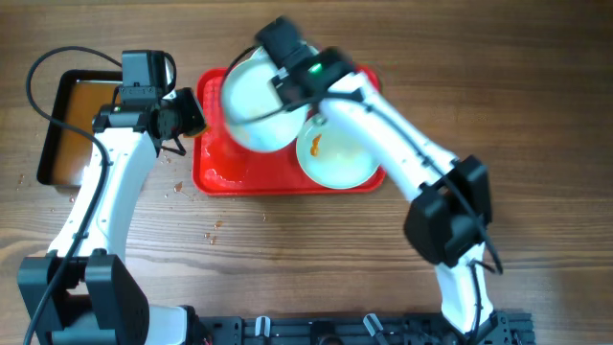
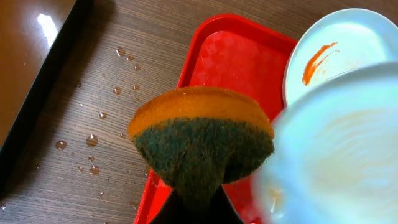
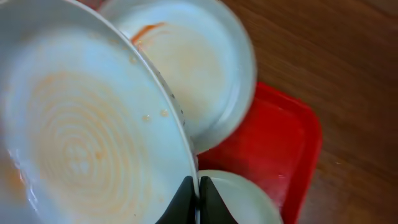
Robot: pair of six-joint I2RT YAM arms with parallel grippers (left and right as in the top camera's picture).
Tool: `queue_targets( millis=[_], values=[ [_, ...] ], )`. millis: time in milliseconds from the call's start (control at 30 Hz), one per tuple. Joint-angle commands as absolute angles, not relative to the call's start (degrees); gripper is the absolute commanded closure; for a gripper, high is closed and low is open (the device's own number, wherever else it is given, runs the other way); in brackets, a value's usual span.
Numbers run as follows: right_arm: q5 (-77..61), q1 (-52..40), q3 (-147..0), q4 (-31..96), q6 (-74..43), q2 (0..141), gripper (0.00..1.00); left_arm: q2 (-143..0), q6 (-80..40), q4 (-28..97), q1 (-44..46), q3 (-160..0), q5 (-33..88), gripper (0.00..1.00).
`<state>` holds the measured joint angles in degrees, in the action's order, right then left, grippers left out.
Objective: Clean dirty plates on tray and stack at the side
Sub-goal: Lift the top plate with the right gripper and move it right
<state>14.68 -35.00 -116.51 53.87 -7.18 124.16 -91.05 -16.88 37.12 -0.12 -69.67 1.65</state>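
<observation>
Left of the red tray (image 1: 213, 165), the left arm (image 1: 105, 201) has white links, black joint housings and a black camera block; a thin black cable (image 1: 30, 84) loops from it. Right of the tray, the right arm (image 1: 383, 125) matches, a green light (image 1: 313, 68) glowing on its black wrist.

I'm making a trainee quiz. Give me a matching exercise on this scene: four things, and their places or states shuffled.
1 sponge
2 raised plate
3 orange-streaked plate
4 black pan

a lying on the tray
b rim pinched by the right gripper
c holding brown liquid
d clamped in the left gripper

Pairs: 1-d; 2-b; 3-a; 4-c
</observation>
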Motion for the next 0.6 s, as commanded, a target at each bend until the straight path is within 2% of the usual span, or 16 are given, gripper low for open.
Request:
queue_targets(
  millis=[0,100,133,300,400,567],
  values=[
    [15.31,-32.27,-117.32,53.45,-5.52,122.89,0.95,-91.53,-17.43,36.95,-0.23,-69.36,2.55,0.96],
    [27.53,-32.8,-117.32,51.35,-2.83,122.21,0.96,-91.53,-17.43,36.64,-0.23,-69.36,2.55,0.96],
    [37.67,-33.87,-117.32,48.64,1.37,121.91,0.96,-91.53,-17.43,36.4,-0.23,-69.36,2.55,0.96],
    [61.87,-38.2,-117.32,36.84,21.45,121.93,0.96,-91.53,-17.43,34.74,-0.23,-69.36,2.52,0.96],
    [66.65,-40.6,-117.32,31.11,30.37,121.93,0.96,-91.53,-17.43,34.26,-0.23,-69.36,2.52,0.96],
    [68.82,-42.54,-117.32,29.5,31.92,121.93,0.96,-91.53,-17.41,33.98,-0.23,-69.36,2.55,0.96]
  ],
)
